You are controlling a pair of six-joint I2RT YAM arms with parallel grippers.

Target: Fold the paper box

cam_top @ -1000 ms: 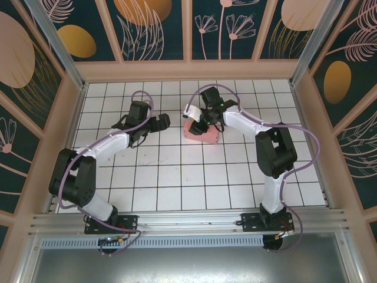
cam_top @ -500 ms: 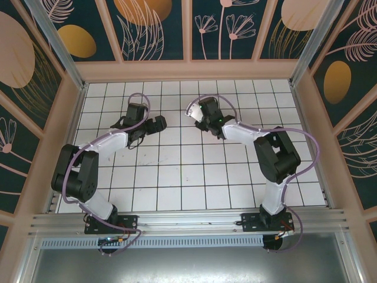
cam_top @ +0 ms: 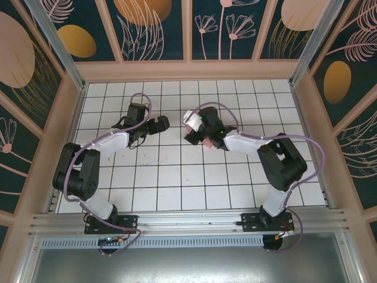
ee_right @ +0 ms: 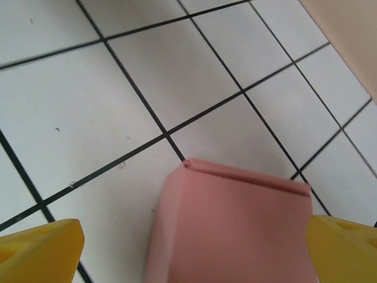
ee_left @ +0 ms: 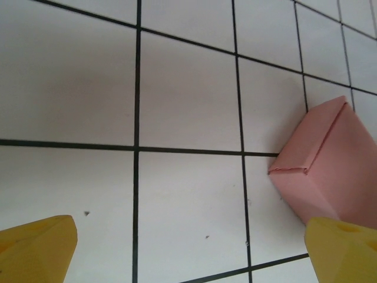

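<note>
Paper box (ee_right: 235, 227), pink and already standing as a closed block, lay on the white tiled table (cam_top: 177, 177), whose black grid ran out from the box on every side. The right arm (cam_top: 277, 159) reached over the box from above and hid most of it in the overhead view. The left arm (cam_top: 100, 147) bent in toward the box from the other side and stopped near it without touching.

The right gripper (ee_right: 191, 250) hung directly over the box with its jaws spread wide. One of its yellow fingertips (ee_right: 38, 247) stood clear of the box with bare tile between them. The other was just beside the box's far corner, and whether it touched could not be told. The left gripper (ee_left: 188, 250) was also wide open with only tile between its jaws, and the box lay off to one side of it.

A raised ridge (ee_right: 247, 174) ran along the box's far top edge. From the left wrist, a flap seam (ee_left: 288, 171) showed at the end of the box nearest that gripper.

The folding looked nearly done, with the closing flap probably left to be seated. For that, the right jaws would best come down square to the box's long sides and close lightly, since thin card dents easily. The left gripper could brace the seam end so the box did not skate across the smooth tile.
</note>
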